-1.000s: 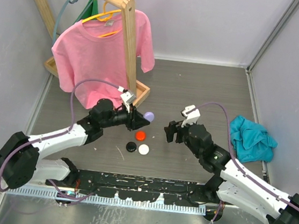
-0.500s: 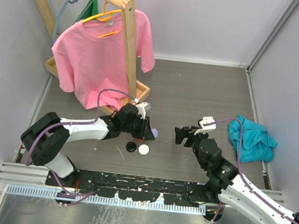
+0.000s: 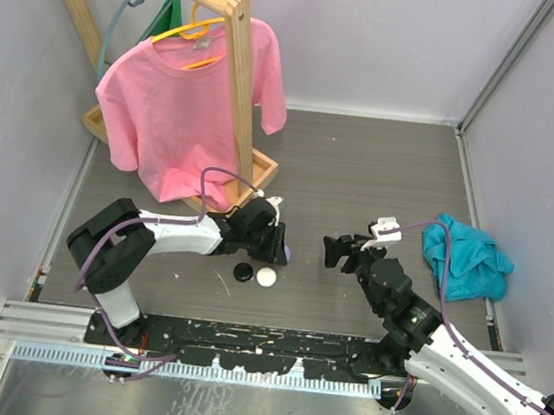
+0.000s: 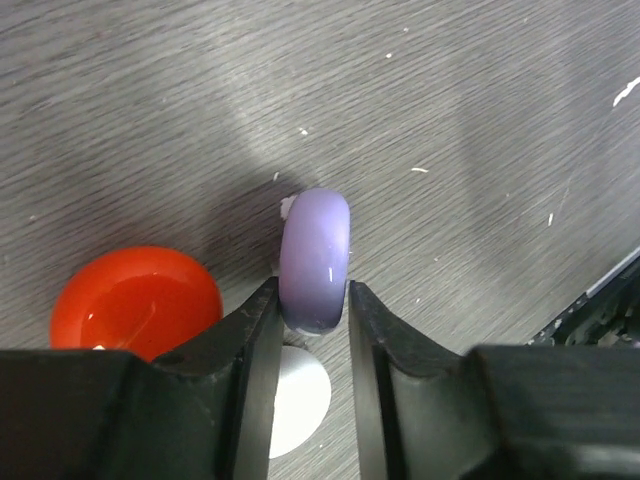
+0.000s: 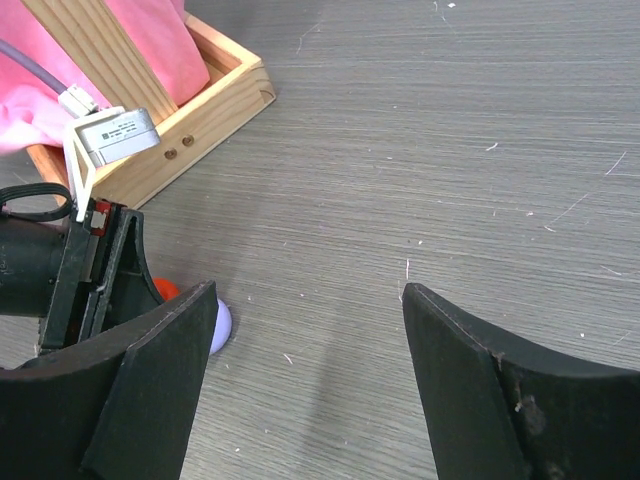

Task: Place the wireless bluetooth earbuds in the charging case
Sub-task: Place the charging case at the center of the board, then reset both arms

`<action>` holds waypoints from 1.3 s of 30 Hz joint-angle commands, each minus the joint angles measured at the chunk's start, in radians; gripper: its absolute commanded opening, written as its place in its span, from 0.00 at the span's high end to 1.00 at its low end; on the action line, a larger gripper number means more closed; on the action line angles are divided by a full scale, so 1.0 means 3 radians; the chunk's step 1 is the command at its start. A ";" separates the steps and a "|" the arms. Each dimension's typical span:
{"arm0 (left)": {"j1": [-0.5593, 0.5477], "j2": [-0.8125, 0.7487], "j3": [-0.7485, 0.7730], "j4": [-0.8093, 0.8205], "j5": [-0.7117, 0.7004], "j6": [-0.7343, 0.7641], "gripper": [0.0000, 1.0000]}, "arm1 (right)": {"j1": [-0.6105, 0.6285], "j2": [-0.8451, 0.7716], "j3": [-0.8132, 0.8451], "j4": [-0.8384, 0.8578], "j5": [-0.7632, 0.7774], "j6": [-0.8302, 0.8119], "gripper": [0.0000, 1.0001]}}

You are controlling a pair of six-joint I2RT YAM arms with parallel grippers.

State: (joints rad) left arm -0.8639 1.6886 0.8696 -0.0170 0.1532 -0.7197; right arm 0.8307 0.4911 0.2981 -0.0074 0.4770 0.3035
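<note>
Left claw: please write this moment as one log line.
left claw: grips purple piece | right claw: open, empty | orange piece: on table

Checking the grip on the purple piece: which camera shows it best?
The left wrist view: the purple piece stands on edge, pinched in the jaws of the left gripper. The top view shows only a sliver beside that gripper; the right wrist view, a bit behind its own jaw.

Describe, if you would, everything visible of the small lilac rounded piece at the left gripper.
The small glossy lilac plastic piece is a smooth rounded disc, seen edge-on and upright, pinched on both sides by the black fingers of the left gripper, over the grey wood-grain table. A red-orange round piece lies beside it, apart.
</note>
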 commanded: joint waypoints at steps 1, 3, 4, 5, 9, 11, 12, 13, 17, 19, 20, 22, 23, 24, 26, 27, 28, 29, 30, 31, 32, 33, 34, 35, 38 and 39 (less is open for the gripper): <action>-0.0025 -0.0055 0.0104 -0.0107 -0.0114 -0.0023 0.64 | 0.0005 -0.0025 0.0029 0.0175 0.0022 0.0042 0.20; -0.0035 -0.0080 0.0103 -0.0133 -0.0130 -0.0020 0.60 | 0.0004 -0.0031 0.0038 0.0153 0.0026 0.0036 0.20; -0.0040 -0.0093 0.0097 -0.0144 -0.0133 -0.0020 0.57 | 0.0003 -0.0032 0.0044 0.0142 0.0028 0.0033 0.20; -0.0044 -0.0107 0.0096 -0.0155 -0.0132 -0.0020 0.55 | 0.0005 -0.0028 0.0053 0.0126 0.0032 0.0028 0.20; -0.0049 -0.0224 0.0091 -0.0209 -0.0134 -0.0005 0.48 | 0.0003 -0.0031 0.0084 0.0062 0.0053 0.0009 0.20; -0.0048 -0.0321 0.0067 -0.0247 -0.0158 0.0007 0.45 | 0.0004 -0.0048 0.0108 -0.0002 0.0086 -0.0008 0.19; -0.0048 -0.0377 0.0058 -0.0272 -0.0173 0.0021 0.44 | 0.0004 -0.0058 0.0121 -0.0032 0.0111 -0.0017 0.19; -0.0046 -0.0432 0.0048 -0.0300 -0.0192 0.0035 0.42 | 0.0003 -0.0068 0.0131 -0.0067 0.0136 -0.0026 0.19; -0.0044 -0.0724 0.0004 -0.0489 -0.0389 0.0124 0.35 | 0.0005 -0.0098 0.0154 -0.0178 0.0195 -0.0030 0.13; -0.0024 -0.0887 -0.0033 -0.0583 -0.0488 0.0182 0.32 | 0.0005 -0.0102 0.0168 -0.0240 0.0229 -0.0025 0.10; -0.0004 -0.0977 -0.0061 -0.0623 -0.0531 0.0211 0.30 | 0.0003 -0.0107 0.0175 -0.0283 0.0251 -0.0030 0.09; 0.0066 -0.1185 -0.0143 -0.0704 -0.0630 0.0252 0.27 | 0.0004 -0.0118 0.0187 -0.0338 0.0306 -0.0033 0.07; 0.0122 -0.1289 -0.0200 -0.0745 -0.0674 0.0262 0.26 | 0.0006 -0.0127 0.0187 -0.0368 0.0336 -0.0037 0.06; 0.0191 -0.1419 -0.0256 -0.0785 -0.0709 0.0276 0.24 | 0.0005 -0.0136 0.0187 -0.0391 0.0375 -0.0036 0.05; 0.0336 -0.1691 -0.0396 -0.0894 -0.0801 0.0307 0.22 | 0.0003 -0.0157 0.0187 -0.0432 0.0463 -0.0035 0.02; 0.0408 -0.1822 -0.0463 -0.0953 -0.0852 0.0325 0.21 | 0.0003 -0.0170 0.0185 -0.0447 0.0501 -0.0032 0.00; 0.0484 -0.1951 -0.0531 -0.1016 -0.0907 0.0358 0.19 | 0.0003 -0.0178 0.0178 -0.0462 0.0539 -0.0028 0.00; 0.0569 -0.2089 -0.0618 -0.1079 -0.0956 0.0385 0.17 | 0.0003 -0.0187 0.0170 -0.0473 0.0583 -0.0022 0.00; 0.0650 -0.2228 -0.0677 -0.1155 -0.1002 0.0416 0.15 | 0.0003 -0.0194 0.0164 -0.0480 0.0632 -0.0018 0.00; 0.0738 -0.2359 -0.0741 -0.1224 -0.1067 0.0442 0.14 | 0.0003 -0.0199 0.0155 -0.0488 0.0691 0.0000 0.00; 0.0826 -0.2501 -0.0800 -0.1292 -0.1108 0.0471 0.10 | 0.0003 -0.0200 0.0152 -0.0500 0.0748 0.0012 0.00; 0.0910 -0.2631 -0.0856 -0.1356 -0.1145 0.0500 0.07 | 0.0005 -0.0200 0.0152 -0.0513 0.0798 0.0019 0.00; 0.1012 -0.2823 -0.0908 -0.1421 -0.1215 0.0515 0.05 | 0.0003 -0.0197 0.0152 -0.0524 0.0850 0.0035 0.00; 0.1054 -0.2961 -0.0962 -0.1477 -0.1277 0.0499 0.03 | 0.0006 -0.0191 0.0159 -0.0544 0.0891 0.0056 0.00; 0.1074 -0.3319 -0.1136 -0.1477 -0.1395 0.0415 0.02 | 0.0004 -0.0190 0.0162 -0.0553 0.0942 0.0064 0.00; 0.1075 -0.3416 -0.1185 -0.1488 -0.1462 0.0386 0.02 | 0.0003 -0.0193 0.0162 -0.0553 0.0961 0.0071 0.00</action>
State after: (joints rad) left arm -0.5472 0.7673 0.5545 -0.4332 -0.1967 -0.6041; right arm 0.8307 0.4427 0.3050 -0.1890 0.6933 0.3027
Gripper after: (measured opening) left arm 0.981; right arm 0.999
